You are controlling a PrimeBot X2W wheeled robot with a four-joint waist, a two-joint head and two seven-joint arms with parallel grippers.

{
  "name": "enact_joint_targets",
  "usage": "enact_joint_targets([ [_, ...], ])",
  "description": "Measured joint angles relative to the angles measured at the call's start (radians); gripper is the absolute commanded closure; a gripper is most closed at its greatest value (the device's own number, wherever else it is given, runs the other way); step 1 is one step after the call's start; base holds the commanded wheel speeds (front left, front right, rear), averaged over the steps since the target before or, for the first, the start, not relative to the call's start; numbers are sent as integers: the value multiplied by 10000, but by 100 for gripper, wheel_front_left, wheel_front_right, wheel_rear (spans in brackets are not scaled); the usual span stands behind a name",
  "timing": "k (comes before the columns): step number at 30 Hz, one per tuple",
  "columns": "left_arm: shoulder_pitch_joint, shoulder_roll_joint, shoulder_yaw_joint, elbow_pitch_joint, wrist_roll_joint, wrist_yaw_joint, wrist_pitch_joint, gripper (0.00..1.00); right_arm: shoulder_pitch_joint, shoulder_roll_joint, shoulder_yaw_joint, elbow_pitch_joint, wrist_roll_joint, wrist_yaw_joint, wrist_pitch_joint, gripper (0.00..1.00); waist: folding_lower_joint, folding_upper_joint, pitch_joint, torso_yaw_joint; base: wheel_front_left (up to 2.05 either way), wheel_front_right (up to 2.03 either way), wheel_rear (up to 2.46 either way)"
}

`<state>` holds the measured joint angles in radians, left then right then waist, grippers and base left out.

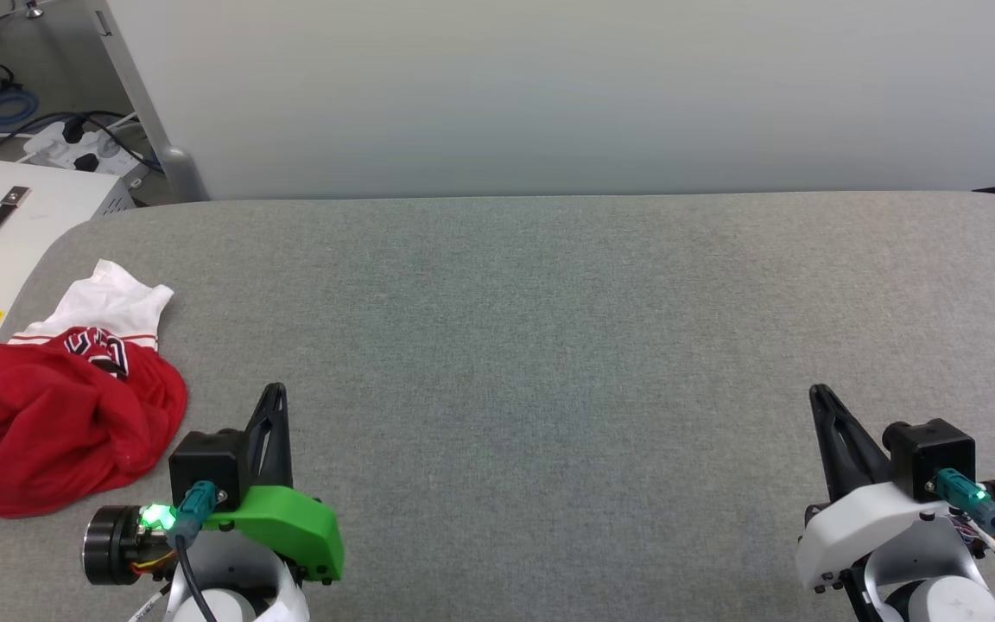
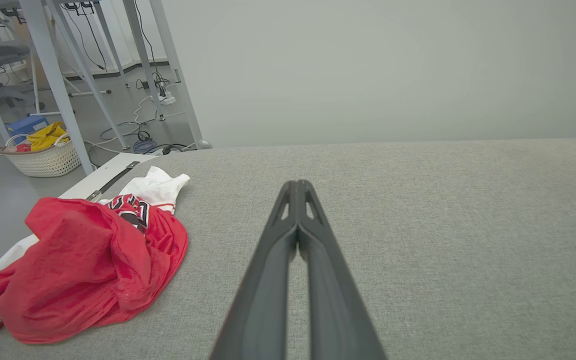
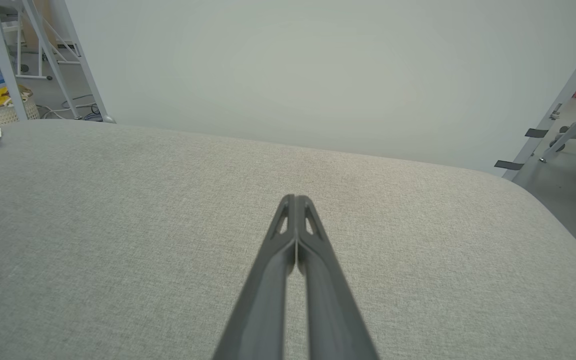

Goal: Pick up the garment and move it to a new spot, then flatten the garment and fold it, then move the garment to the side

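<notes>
Lying beside a white box, the garment apparently overhangs the table.

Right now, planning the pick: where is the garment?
The garment lies crumpled at the left edge of the gray surface in the head view, just left of the left tool.

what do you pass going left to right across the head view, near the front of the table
shirt → left gripper → right gripper
</notes>
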<state>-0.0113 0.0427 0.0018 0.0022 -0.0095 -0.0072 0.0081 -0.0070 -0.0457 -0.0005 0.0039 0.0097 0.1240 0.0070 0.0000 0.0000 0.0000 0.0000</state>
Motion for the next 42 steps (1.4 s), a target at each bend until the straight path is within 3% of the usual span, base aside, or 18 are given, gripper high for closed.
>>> enact_joint_targets([
  [31,0,0,-2,0,0,0,0,100,0,0,0,0,0,0,0,100,0,0,0,0,0,0,0],
  [32,-2,-4,2,0,-4,-4,8,0,-1,4,-2,2,6,-6,4,0,0,0,0,0,0,0,0],
  [42,-5,-21,8,81,-13,-31,-75,0,-1,19,8,69,63,-10,-48,0,0,0,10,3,0,0,0],
])
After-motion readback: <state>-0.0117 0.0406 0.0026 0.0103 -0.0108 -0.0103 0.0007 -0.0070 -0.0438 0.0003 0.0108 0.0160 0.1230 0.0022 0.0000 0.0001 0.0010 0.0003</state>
